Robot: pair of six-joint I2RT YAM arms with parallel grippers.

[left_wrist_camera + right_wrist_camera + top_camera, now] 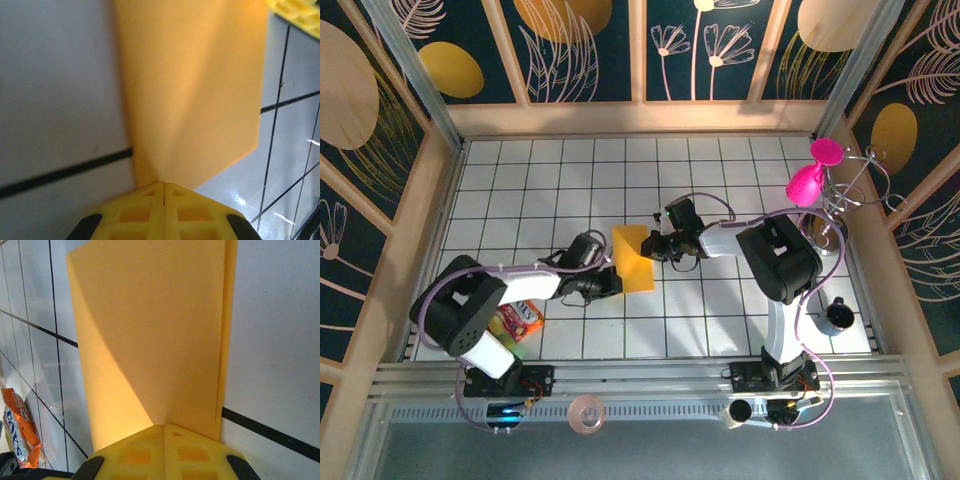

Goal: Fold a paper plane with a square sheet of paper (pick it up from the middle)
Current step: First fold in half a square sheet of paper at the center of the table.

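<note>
Orange-yellow paper (632,257), doubled over, sits mid-table between the grippers. The left gripper (607,281) pinches its near-left edge, jaws pressed together on it. The right gripper (656,246) pinches the opposite edge likewise. If the arms pull apart unevenly, the thin sheet may tear or slip free. Any twist could shift the layers and skew the crease.
</note>
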